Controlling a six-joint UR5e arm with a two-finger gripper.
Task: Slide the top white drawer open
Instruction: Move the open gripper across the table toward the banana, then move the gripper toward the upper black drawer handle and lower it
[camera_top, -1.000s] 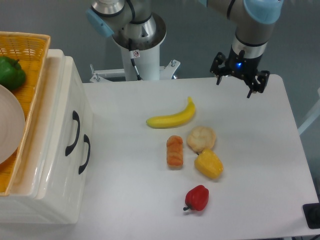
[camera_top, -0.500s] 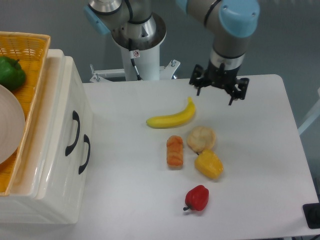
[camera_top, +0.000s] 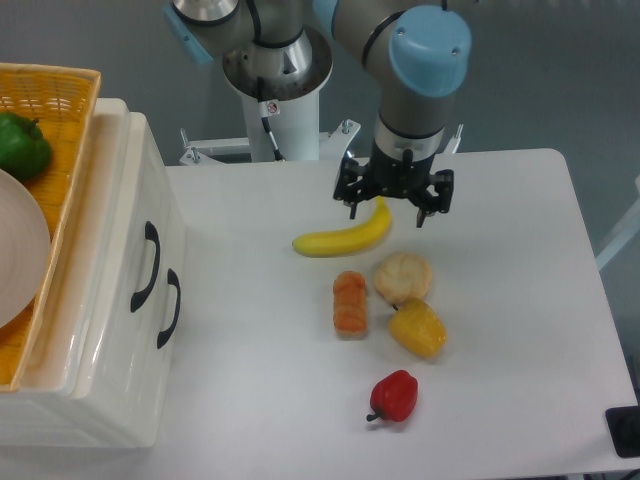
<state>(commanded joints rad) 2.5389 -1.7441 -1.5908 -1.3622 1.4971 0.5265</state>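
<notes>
Two black handles sit at frame left on the closed drawer (camera_top: 120, 290), the upper one (camera_top: 146, 266) unreached; gripper (camera_top: 393, 204), fingers spread and empty, hangs above the banana (camera_top: 343, 234) upper centre, so approach step: next, cross left to that handle.

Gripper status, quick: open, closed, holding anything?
Gripper: open, fingers spread, holding nothing; it hangs over the banana's upper end, well away from the top white drawer.

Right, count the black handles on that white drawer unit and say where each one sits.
2. One handle is on the top white drawer; the second handle sits just beside it, on the matching drawer front. No others show from this view.
</notes>
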